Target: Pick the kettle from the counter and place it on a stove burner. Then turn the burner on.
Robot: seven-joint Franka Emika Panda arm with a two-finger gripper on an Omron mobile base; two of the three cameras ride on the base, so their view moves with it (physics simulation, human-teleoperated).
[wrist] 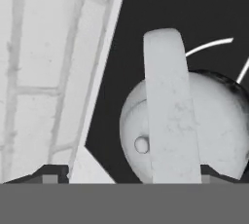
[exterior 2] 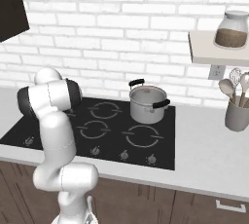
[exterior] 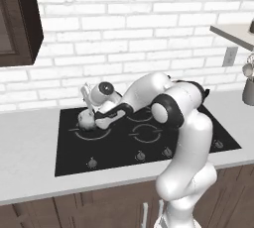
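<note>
Kettle (wrist: 204,121) right under tool (wrist: 126,177)

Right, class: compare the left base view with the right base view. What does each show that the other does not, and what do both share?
Left base view alone: the kettle sitting on the black glass over the stove burner at the cooktop's back left, with the gripper at it.

Right base view alone: a steel pot with two black handles on the cooktop, and a jar on the shelf.

Both: the black cooktop, white brick wall, the counter, the arm and the utensil holder.
</note>
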